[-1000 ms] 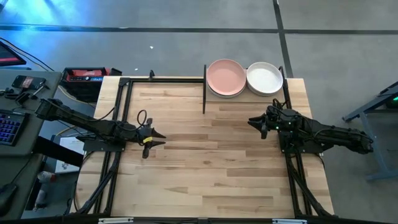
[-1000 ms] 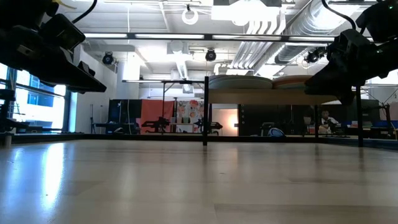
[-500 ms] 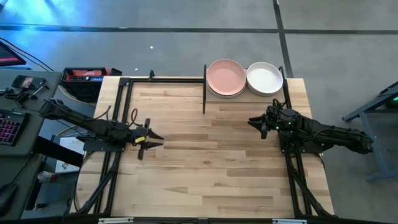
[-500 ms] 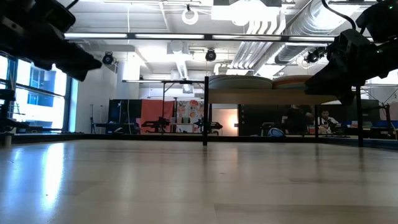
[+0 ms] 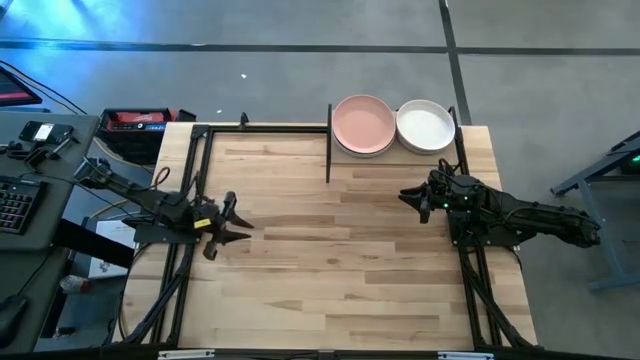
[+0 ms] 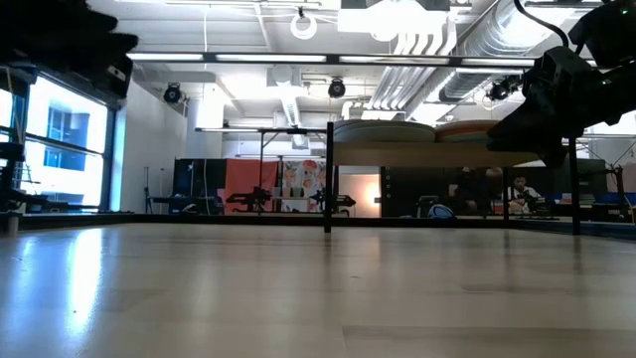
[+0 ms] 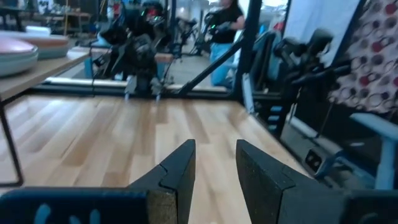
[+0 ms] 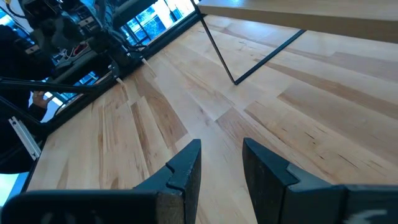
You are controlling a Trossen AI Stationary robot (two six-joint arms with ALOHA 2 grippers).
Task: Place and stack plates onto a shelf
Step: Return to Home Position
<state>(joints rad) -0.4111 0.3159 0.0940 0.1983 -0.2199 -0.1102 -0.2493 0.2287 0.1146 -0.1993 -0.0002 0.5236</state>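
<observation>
Left gripper [image 5: 238, 222]: above the left side of the table [image 5: 340, 270], near its edge, pointing inward. In the left wrist view [image 7: 214, 148], fingers [image 7: 180, 168] parted by a narrow gap, bare wood showing through, nothing held.

Right gripper [image 5: 405, 197]: above the right side of the table, in front of the shelf and clear of it. In the right wrist view [image 8: 221, 146], fingers [image 8: 186, 165] a little apart, likewise empty.

Plates: two stacks side by side on the shelf [image 6: 417, 154] at the far edge of the table. Salmon pink plate [image 5: 363, 124] on top of the left stack, white plate [image 5: 425, 126] on top of the right stack, rims just beside each other. Count per stack not readable. In the low view, both stacks raised above the tabletop on the pale board between thin black posts.

Beyond the table: a person [image 7: 225, 28] in the room, seen in the left wrist view.
</observation>
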